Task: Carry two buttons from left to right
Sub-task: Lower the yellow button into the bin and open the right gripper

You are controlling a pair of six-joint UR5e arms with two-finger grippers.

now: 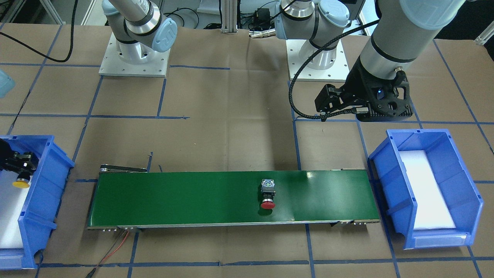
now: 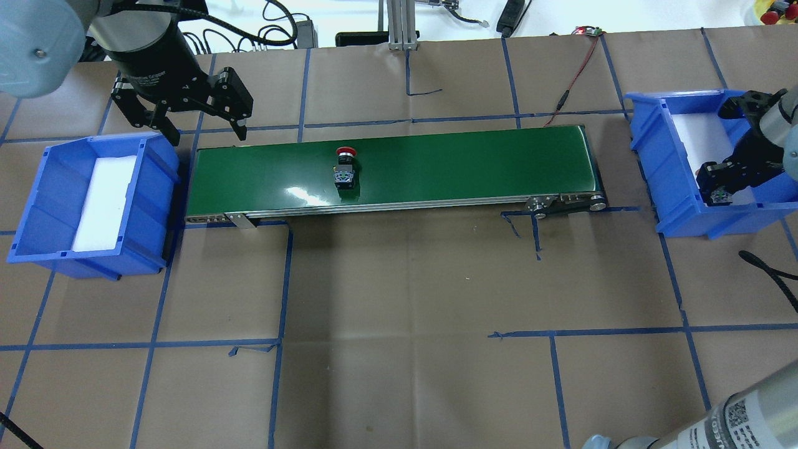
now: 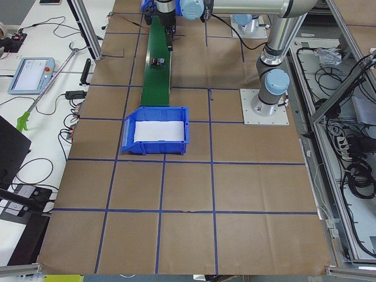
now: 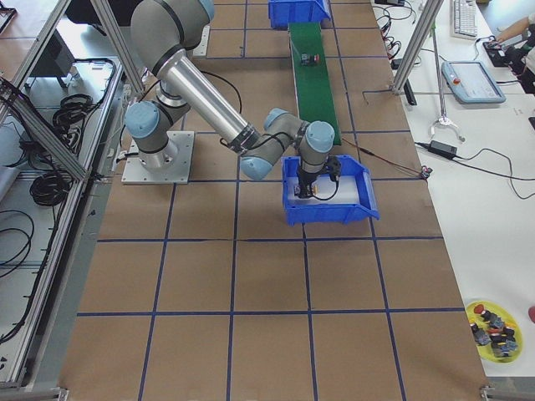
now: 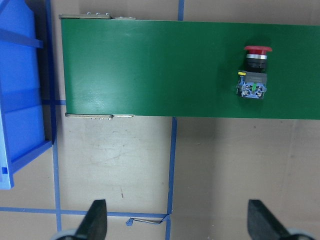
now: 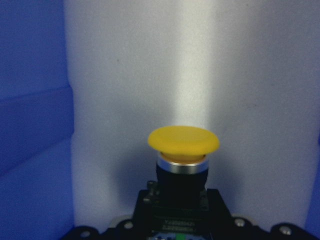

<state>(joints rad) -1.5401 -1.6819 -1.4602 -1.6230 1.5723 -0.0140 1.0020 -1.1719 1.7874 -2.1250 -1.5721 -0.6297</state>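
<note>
Your left claw [image 2: 204,132] hangs spread wide over the surface, with a foam-lined blue bin [image 2: 37,206] just to its left. The red button [image 2: 345,168] lies on its side on the green belt [image 2: 467,168], off to that claw's right and well apart from its fingers. Your right claw [image 2: 722,192] is down inside the other blue bin [image 2: 648,156], pinching the yellow button [image 6: 183,142] by its black body, cap pointing out ahead of the claw over white foam.

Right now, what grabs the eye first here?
The green belt across the table's middle, with the red button lying on its side on it. Next, the right gripper inside the right bin, shut on the yellow button. The left gripper hangs open by the belt's left end.
</note>
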